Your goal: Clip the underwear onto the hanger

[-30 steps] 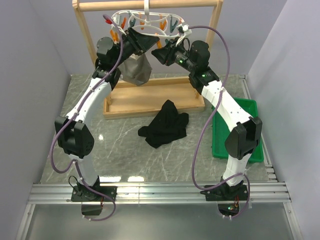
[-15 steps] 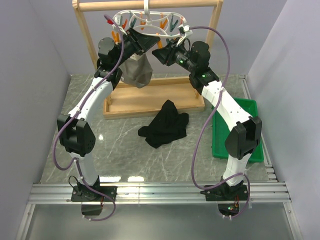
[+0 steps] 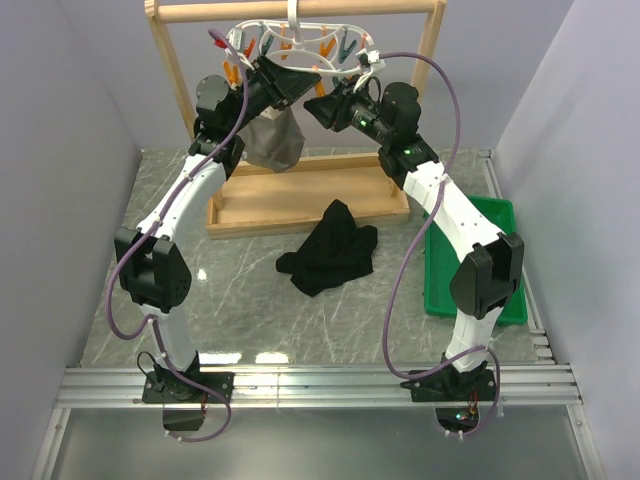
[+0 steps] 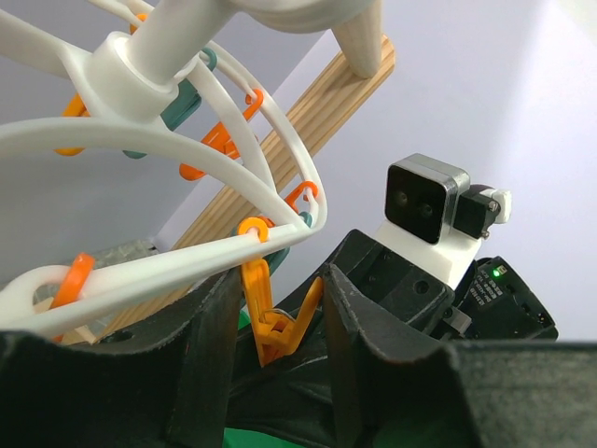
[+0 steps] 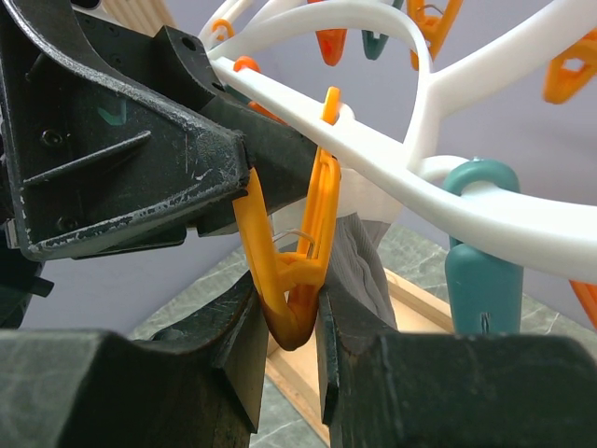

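The white hanger (image 3: 300, 42) with orange and teal pegs hangs from the wooden rack's top bar. The black underwear (image 3: 330, 250) lies crumpled on the table, away from both grippers. My left gripper (image 3: 290, 85) is raised to the hanger; in the left wrist view it (image 4: 280, 285) stands open around the spread handles of an orange peg (image 4: 270, 322). My right gripper (image 3: 325, 105) faces it from the right. In the right wrist view it (image 5: 287, 303) is shut on the lower tip of the orange peg (image 5: 298, 252). The hanger frame (image 5: 448, 201) runs just above.
The tall wooden rack (image 3: 180, 90) stands on a wooden base (image 3: 300, 200) at the back. A grey-beige garment (image 3: 272, 140) hangs from the hanger behind my left gripper. A green tray (image 3: 485, 255) sits at the right, under my right arm.
My left arm has shifted slightly at the hanger, and the hanger has moved a little. The right arm and the underwear have not moved.
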You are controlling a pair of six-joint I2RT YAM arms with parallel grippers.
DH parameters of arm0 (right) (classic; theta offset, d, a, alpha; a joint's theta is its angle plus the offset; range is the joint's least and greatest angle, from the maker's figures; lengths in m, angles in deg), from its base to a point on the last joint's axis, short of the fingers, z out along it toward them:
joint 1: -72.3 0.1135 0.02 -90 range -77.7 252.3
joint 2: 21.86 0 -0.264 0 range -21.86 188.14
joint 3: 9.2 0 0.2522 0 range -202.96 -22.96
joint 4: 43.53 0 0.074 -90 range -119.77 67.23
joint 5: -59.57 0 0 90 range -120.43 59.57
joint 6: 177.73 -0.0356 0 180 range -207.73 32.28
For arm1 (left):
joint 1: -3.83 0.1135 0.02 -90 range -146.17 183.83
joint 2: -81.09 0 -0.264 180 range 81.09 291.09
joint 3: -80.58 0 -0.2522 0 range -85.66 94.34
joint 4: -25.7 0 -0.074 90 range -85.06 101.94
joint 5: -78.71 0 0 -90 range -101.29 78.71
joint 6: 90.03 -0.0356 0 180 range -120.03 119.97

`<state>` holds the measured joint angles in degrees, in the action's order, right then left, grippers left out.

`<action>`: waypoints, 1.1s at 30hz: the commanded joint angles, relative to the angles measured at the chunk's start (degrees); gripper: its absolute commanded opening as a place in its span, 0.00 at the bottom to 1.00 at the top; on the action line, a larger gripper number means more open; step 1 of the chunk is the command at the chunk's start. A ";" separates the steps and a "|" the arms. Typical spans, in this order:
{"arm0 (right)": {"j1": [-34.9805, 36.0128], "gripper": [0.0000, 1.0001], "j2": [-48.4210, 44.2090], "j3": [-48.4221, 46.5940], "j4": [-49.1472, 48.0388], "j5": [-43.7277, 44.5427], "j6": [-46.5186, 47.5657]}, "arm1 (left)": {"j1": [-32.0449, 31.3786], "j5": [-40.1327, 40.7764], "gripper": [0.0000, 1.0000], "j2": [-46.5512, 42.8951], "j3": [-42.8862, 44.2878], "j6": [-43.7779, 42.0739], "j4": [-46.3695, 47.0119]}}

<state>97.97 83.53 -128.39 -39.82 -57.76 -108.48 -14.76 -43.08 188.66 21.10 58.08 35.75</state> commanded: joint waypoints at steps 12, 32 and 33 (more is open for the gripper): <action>0.17 0.00 0.44 -0.39 -2.35 -2.46 -1.92 | -0.84 -3.98 0.45 1.24 2.93 0.69 3.61; -0.88 0.54 -6.50 8.73 1.16 -3.96 8.86 | -0.66 -3.01 0.00 1.68 4.24 -0.10 2.03; -0.97 0.55 -7.55 10.31 1.34 -4.31 10.19 | -0.66 -3.01 0.00 1.68 4.33 -0.01 2.11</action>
<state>97.62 81.47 -121.02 -38.68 -60.34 -103.89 -14.69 -44.02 190.49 22.32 58.15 36.41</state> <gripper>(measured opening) 0.544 0.035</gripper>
